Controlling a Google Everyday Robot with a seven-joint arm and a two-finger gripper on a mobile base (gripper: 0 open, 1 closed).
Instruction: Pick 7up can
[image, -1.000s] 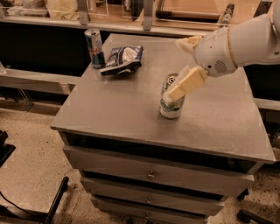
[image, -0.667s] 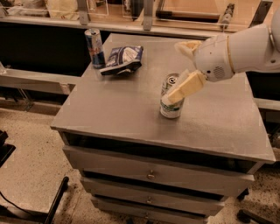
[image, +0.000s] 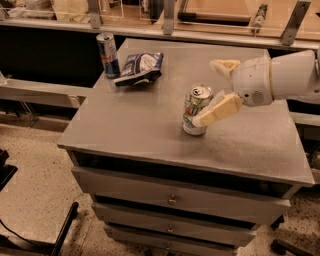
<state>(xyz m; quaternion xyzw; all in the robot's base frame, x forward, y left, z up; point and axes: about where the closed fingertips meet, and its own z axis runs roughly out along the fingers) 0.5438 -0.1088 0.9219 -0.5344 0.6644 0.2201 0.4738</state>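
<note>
The 7up can (image: 194, 116), pale with green lettering and a silver top, stands upright near the middle of the grey cabinet top (image: 130, 125). My gripper (image: 205, 93) reaches in from the right on a white arm and is open. Its lower cream finger (image: 220, 110) lies across the can's right front side. Its upper finger (image: 224, 65) is behind and to the right of the can's top. The can stands on the surface between the two fingers.
A tall, slim blue-and-silver can (image: 108, 54) stands at the back left of the cabinet top. A crumpled blue chip bag (image: 141, 67) lies beside it. Drawers (image: 172, 200) are below the top. A rail with metal posts (image: 167, 15) runs behind.
My gripper has come down a little and closer around the can. The can, the blue can and the bag have not moved.
</note>
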